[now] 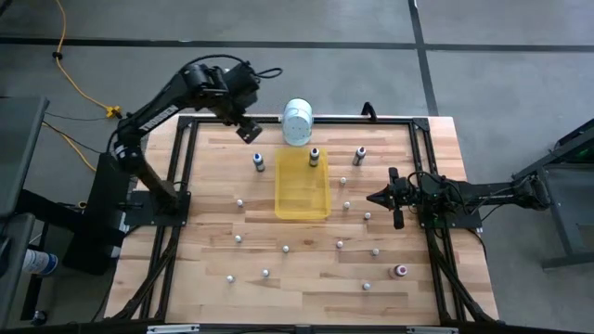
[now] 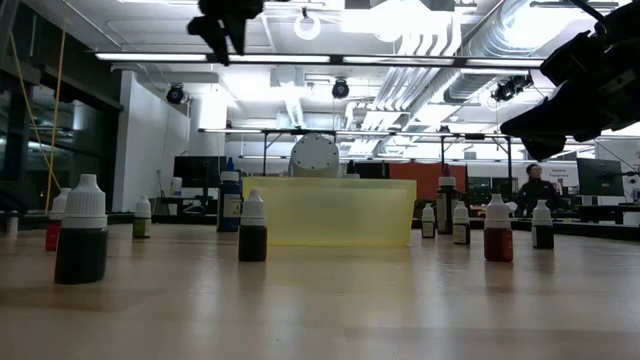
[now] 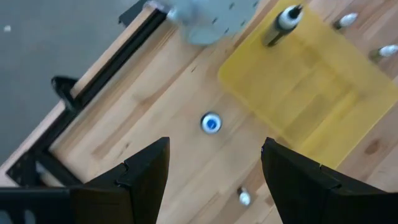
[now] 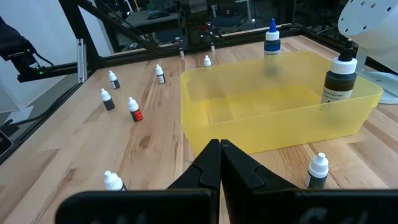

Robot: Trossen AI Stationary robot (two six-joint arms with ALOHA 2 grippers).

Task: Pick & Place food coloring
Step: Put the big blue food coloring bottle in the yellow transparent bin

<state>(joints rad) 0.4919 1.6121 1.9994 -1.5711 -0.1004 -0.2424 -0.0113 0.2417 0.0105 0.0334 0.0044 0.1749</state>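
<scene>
Overhead, open left fingers (image 3: 214, 171) hover above a round-capped blue bottle (image 3: 211, 122).

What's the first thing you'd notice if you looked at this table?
The bright yellow tray in the middle of the wooden table, with tiny food coloring bottles dotted all around it. A big white container stands at the tray's far end. The left gripper hangs open above a blue-capped bottle, and the right gripper waits shut beside the tray.
</scene>
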